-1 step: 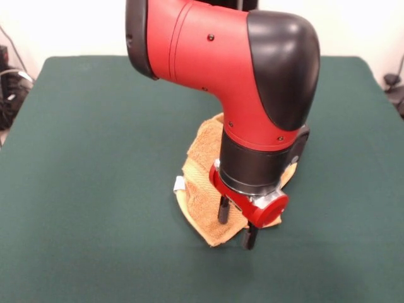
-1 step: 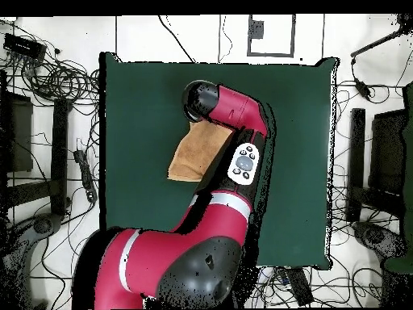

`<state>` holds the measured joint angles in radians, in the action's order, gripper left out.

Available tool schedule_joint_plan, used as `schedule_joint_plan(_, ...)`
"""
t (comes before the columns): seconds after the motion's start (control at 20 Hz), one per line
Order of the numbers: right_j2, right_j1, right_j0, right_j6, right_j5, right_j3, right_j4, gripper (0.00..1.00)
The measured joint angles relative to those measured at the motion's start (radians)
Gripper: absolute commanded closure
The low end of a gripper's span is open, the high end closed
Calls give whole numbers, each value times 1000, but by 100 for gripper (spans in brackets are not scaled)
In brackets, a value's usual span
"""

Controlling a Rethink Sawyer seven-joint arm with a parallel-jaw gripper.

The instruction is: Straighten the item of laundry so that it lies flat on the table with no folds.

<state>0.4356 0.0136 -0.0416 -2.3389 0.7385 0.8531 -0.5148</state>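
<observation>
The item of laundry (image 1: 201, 165) is an orange-tan towel lying rumpled at the middle of the green table (image 1: 95, 158), with a raised fold along its left side and a small white tag (image 1: 178, 184) poking out there. My gripper (image 1: 237, 225) stands low over the towel's near corner. It is open: one black finger (image 1: 223, 211) is over the cloth and the other sits at the cloth's near edge. The arm covers much of the towel. From overhead the towel (image 2: 196, 153) shows beside the arm, whose wrist (image 2: 203, 100) hides the gripper.
Green cloth of the table (image 2: 137, 121) stretches wide on every side of the towel. Cables and stands (image 2: 48, 81) crowd the floor beyond the table's edges. The arm's big red elbow (image 1: 208, 44) hangs over the table's far half.
</observation>
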Motion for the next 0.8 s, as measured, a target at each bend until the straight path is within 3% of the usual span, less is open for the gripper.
schedule_joint_plan(0.8, 0, 0, 12, 0, 0, -11, 6, 0)
